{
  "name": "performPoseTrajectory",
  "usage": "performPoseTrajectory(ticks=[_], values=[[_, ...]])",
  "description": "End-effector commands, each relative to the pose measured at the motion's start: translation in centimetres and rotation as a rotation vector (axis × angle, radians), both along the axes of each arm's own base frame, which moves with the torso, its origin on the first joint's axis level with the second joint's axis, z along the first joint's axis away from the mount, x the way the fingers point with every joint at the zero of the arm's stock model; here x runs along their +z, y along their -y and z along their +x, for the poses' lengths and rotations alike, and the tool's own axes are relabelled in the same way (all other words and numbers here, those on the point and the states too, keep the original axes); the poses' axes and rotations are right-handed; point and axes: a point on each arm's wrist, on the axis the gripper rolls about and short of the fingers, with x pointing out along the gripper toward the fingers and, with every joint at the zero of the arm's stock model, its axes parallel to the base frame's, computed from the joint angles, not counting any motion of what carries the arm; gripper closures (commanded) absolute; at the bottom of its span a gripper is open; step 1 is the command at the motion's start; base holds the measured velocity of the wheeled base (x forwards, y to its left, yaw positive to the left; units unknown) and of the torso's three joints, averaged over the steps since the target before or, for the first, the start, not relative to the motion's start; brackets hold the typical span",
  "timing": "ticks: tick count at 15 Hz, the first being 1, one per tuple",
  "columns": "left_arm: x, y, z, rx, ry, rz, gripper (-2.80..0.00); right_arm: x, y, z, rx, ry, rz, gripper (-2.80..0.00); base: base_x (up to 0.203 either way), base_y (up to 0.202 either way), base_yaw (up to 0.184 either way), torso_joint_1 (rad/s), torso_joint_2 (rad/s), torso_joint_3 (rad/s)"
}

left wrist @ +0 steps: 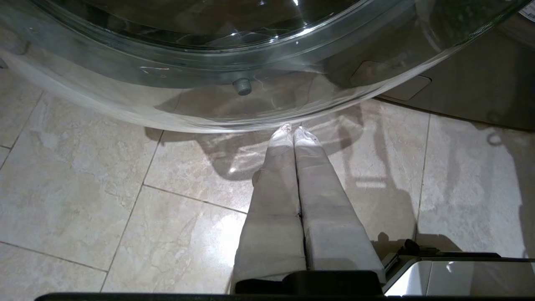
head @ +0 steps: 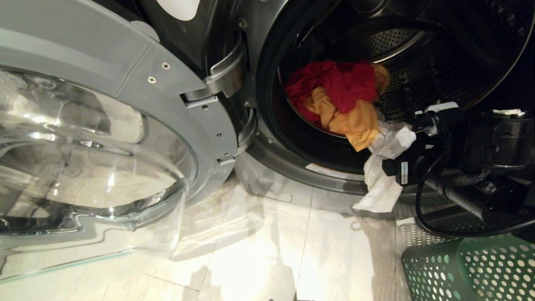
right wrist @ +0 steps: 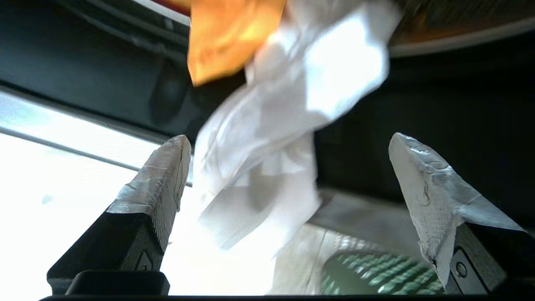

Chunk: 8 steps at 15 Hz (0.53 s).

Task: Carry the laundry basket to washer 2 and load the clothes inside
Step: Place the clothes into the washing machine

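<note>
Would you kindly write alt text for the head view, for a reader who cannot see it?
Red and orange clothes lie in the open washer drum, while a white garment hangs over its lip toward the floor. The right claw, open, is beside it, above the green basket; the glass door stands open at left.

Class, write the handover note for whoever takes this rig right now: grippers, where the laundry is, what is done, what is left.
Left gripper: shut, empty, parked low beside the open glass door.
Right gripper: open at the drum mouth, holding nothing.
Red garment and orange garment: in the washer drum.
White garment: draped over the door rim, hanging out toward the floor.
Laundry basket: on the floor, in front of the washer.
Left: push the white garment in.
</note>
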Motion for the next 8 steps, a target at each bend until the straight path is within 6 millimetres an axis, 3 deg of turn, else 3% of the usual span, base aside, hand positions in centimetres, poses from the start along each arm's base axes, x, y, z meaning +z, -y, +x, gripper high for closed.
performPoseTrajectory(ticks=[1,7,8], values=[[-0.2,0.0,0.1,0.0,-0.007,0.0,0.0,-1.7,-0.4,1.0,-0.01,-0.05,-0.007,-2.8,0.0,0.0,0.0,0.0,0.0,0.0],[-0.2,0.0,0.1,0.0,-0.007,0.0,0.0,-4.3,-1.6,4.0,-0.024,-0.047,0.003,-2.8,0.0,0.0,0.0,0.0,0.0,0.0],[-0.2,0.0,0.1,0.0,-0.007,0.0,0.0,-4.2,-1.7,4.3,-0.026,-0.033,0.007,0.0,0.0,0.0,0.0,0.0,0.0,0.0]])
